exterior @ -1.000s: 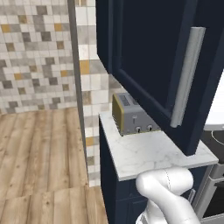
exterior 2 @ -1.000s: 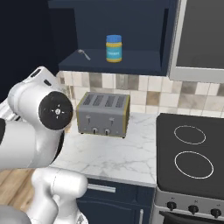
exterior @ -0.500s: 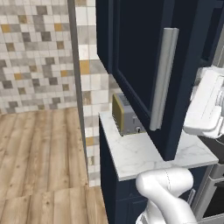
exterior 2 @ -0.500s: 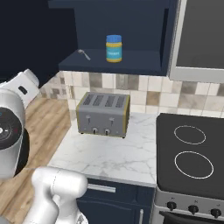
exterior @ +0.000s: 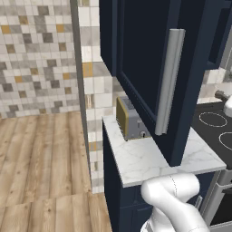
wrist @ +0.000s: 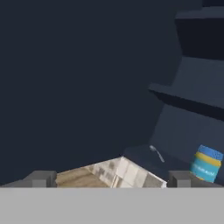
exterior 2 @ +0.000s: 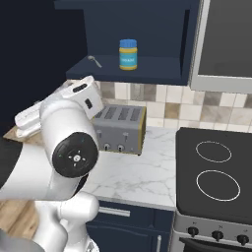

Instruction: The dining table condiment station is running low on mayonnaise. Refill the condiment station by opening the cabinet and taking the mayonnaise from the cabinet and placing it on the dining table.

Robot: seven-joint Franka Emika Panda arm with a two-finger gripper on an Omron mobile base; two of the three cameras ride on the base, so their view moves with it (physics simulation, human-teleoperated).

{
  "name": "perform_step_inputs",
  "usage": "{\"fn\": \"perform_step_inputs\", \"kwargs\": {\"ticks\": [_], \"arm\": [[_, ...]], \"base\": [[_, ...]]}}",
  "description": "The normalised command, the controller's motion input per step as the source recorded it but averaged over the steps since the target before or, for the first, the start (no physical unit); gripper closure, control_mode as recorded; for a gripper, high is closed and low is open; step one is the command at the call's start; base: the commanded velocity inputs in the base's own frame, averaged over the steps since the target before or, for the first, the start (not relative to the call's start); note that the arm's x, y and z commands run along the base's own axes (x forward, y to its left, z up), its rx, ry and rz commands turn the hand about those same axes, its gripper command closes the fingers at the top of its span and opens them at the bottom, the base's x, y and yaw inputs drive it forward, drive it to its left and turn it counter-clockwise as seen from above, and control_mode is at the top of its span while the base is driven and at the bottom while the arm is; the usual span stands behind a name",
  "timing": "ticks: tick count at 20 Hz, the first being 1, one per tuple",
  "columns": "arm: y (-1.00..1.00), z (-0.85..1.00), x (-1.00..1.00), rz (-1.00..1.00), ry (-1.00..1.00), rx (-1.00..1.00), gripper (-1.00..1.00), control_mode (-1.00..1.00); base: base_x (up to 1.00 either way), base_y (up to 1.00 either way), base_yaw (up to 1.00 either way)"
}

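mayonnaise [exterior 2: 128,54] sitting upright mid-shelf in the open cabinet [exterior: 149,59], a spoon [exterior 2: 94,61] lying near its left | claw [wrist: 111,179] standing wide open, gripping nothing | toaster [exterior 2: 119,129] sitting on the counter [exterior 2: 138,174] below

1. The cabinet [exterior: 145,59] was navy blue, its bar handle [exterior: 169,81] silver.
2. The mayonnaise [exterior 2: 128,54] had a blue lid, a yellow body and a blue band.
3. The toaster [exterior 2: 120,129], at 6 o'clock from the jar, was grey with yellow-tan sides.
4. The counter [exterior 2: 142,174] was white-grey veined marble.
5. The wall tiles [exterior: 36,59] formed a grey, white and tan mosaic.
6. The floor [exterior: 41,158] was light wood planking.
7. The stove top [exterior 2: 216,177] was black with white rings.
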Motion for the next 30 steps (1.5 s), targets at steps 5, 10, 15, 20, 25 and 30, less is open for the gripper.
{"fn": "perform_step_inputs", "kwargs": {"ticks": [5, 10, 15, 20, 25, 30], "arm": [[-0.34, 0.13, 0.97, -0.3, 0.07, 0.08, -1.0, -1.0], [0.0, 0.0, 0.89, -0.22, 0.01, 0.03, -1.0, -1.0], [-0.37, -0.17, 0.67, 0.01, 0.01, 0.11, -1.0, -1.0], [-0.67, -0.12, 0.48, 0.08, 0.0, 0.23, -1.0, -1.0], [-0.34, -0.16, 0.28, 0.03, 0.02, 0.13, -1.0, -1.0], [-0.01, -0.04, 0.26, 0.0, 0.0, 0.0, -1.0, -1.0]], "base": [[0.0, 0.0, 0.0], [0.0, 0.0, 0.0], [0.0, 0.0, 0.0], [0.0, 0.0, 0.0], [0.0, 0.0, 0.0], [0.0, 0.0, 0.0]]}}
